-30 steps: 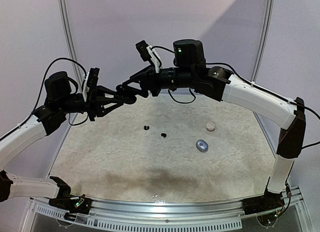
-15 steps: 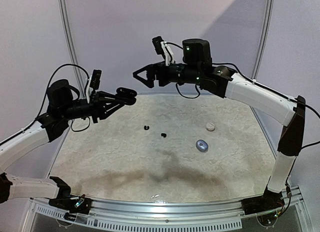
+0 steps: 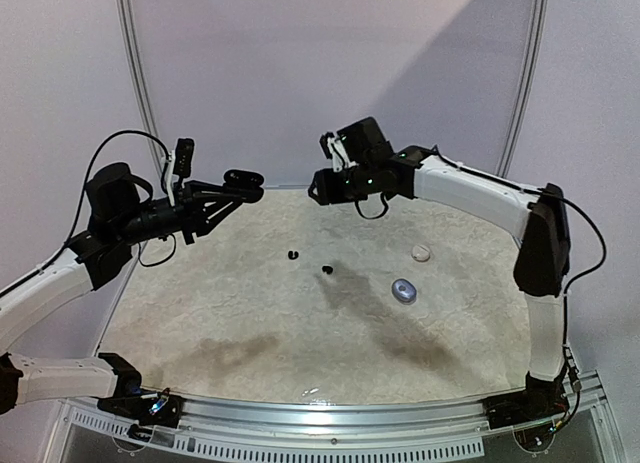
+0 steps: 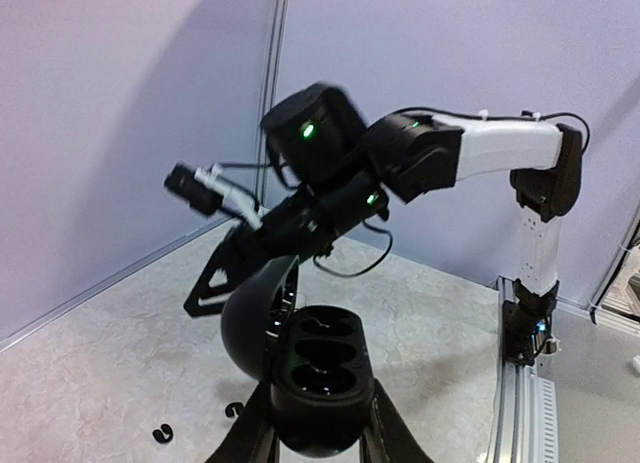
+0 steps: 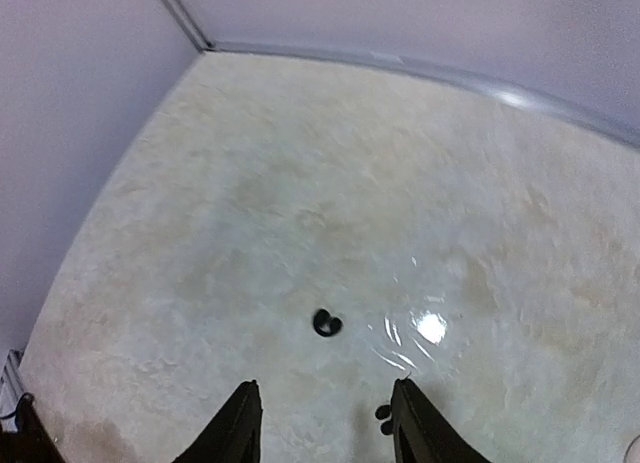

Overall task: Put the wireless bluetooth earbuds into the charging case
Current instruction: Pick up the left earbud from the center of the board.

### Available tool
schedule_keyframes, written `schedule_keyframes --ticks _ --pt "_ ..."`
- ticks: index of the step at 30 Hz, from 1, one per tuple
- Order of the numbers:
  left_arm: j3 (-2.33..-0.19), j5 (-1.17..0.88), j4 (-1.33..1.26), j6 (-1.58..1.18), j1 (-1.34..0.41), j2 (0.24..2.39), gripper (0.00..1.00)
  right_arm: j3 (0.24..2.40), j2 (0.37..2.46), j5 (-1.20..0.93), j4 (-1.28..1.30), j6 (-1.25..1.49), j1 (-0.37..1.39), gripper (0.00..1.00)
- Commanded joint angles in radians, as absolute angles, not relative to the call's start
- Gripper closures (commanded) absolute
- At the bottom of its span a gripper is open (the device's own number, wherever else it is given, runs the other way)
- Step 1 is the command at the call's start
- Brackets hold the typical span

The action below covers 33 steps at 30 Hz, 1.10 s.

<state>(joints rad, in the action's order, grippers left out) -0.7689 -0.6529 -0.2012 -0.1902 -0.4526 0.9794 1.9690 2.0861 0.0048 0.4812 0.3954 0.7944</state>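
The black charging case (image 4: 322,375) is held up in the air with its lid (image 4: 252,315) swung open to the left and its sockets showing empty. My left gripper (image 4: 320,441) is shut on the case's base; from above the case (image 3: 243,187) sits at the tip of the left gripper (image 3: 232,191). Two glossy black earbuds (image 3: 293,254) (image 3: 327,270) lie on the table. My right gripper (image 5: 325,423) is open and empty high above them, pointing down, with one earbud (image 5: 326,323) ahead of the fingers and another (image 5: 383,418) by the right finger. From above, the right gripper (image 3: 318,190) hangs to the right of the case, apart from it.
A whitish pebble-like case (image 3: 421,252) and a blue-grey one (image 3: 404,290) lie on the right part of the mottled table (image 3: 250,323). Walls close in at the back and sides. A metal rail (image 3: 330,423) runs along the near edge.
The right gripper has drawn away from the case to the right, dropped lower and turned down toward the table. The left arm has pulled back slightly left, still holding the case.
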Motion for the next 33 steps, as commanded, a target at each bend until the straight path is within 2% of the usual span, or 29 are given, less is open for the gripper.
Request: schedule_keyframes --ticks 1,6,13,25,33 --pt "-0.746 -0.634 -0.191 -0.170 -0.445 0.969 1.00 2.065 2.273 0.160 0.769 0.599 0.779 0.56" --pt "-0.738 -0.638 -0.194 -0.163 -0.446 0.962 1.00 2.090 2.396 0.170 0.804 0.671 0.771 0.54" --pt "-0.724 -0.644 -0.217 -0.181 -0.446 0.962 1.00 2.120 2.489 0.050 0.782 0.687 0.769 0.64" --pt "-0.727 -0.646 -0.232 -0.180 -0.438 0.968 1.00 2.108 2.513 -0.042 0.805 0.694 0.774 0.79" --pt "-0.729 -0.650 -0.231 -0.178 -0.436 0.972 1.00 2.093 2.503 -0.068 0.823 0.663 0.806 0.82"
